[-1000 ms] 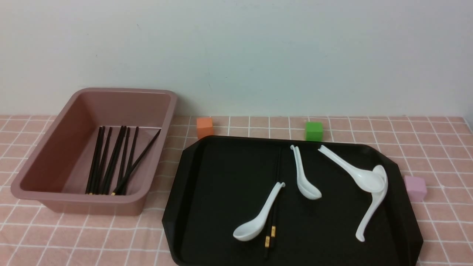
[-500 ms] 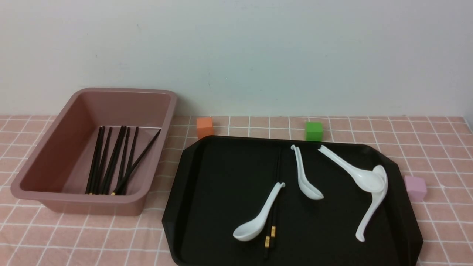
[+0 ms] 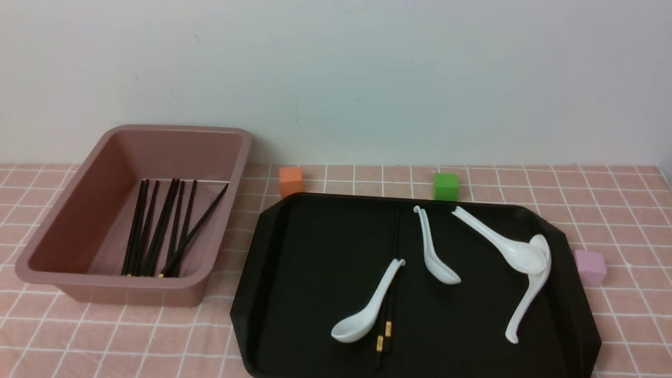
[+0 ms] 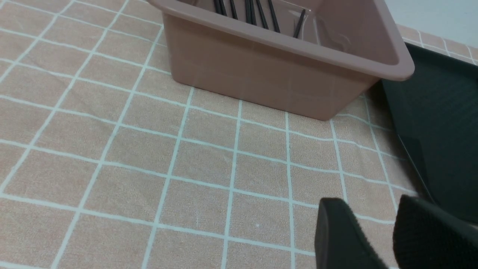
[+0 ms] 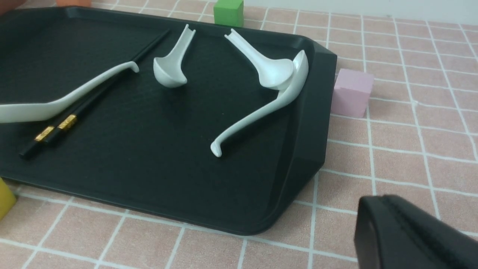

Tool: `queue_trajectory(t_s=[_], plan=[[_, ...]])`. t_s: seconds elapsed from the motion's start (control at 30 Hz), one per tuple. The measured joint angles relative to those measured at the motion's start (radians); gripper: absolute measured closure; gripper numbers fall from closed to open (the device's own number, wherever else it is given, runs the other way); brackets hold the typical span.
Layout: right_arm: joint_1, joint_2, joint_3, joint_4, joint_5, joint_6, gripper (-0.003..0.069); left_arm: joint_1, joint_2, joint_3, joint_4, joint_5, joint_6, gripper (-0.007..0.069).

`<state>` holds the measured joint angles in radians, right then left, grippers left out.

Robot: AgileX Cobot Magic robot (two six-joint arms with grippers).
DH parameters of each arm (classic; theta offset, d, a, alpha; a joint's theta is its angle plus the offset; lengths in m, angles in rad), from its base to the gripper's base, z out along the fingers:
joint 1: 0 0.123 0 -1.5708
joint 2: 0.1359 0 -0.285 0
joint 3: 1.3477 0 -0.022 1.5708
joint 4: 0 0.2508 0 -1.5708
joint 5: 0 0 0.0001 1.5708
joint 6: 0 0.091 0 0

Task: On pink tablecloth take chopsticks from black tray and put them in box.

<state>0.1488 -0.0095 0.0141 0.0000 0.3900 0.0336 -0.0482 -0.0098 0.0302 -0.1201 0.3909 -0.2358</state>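
Note:
Two black chopsticks (image 3: 394, 236) with gold bands lie side by side on the black tray (image 3: 315, 252), partly under a white spoon (image 3: 367, 310). They also show in the right wrist view (image 5: 93, 98). The dusty-pink box (image 3: 157, 149) stands left of the tray on the pink tablecloth (image 3: 105, 336) and holds several chopsticks (image 3: 157, 231). Neither gripper shows in the front view. My left gripper (image 4: 369, 211) is open and empty over the cloth, in front of the box (image 4: 269, 71). My right gripper (image 5: 388, 203) is shut and empty over the cloth, beside the tray's corner (image 5: 310, 149).
Three more white spoons (image 3: 436, 257) (image 3: 504, 241) (image 3: 527, 299) lie on the tray, two of them overlapping. An orange cube (image 3: 291, 181) and a green cube (image 3: 446, 186) sit behind the tray, a pink cube (image 3: 589, 266) to its right, and a yellow cube (image 5: 5, 201) at its front edge.
The middle spoon's bowl has swung slightly to the right. Nothing else has moved.

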Motion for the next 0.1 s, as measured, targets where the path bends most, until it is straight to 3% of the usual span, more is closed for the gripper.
queue_trajectory(t_s=[0.1], plan=[[0.000, 0.000, 0.000, 0.000, 0.000, 0.000, 0.0662, 0.000, 0.000, 0.000, 0.000, 0.000, 0.000, 0.0386]])
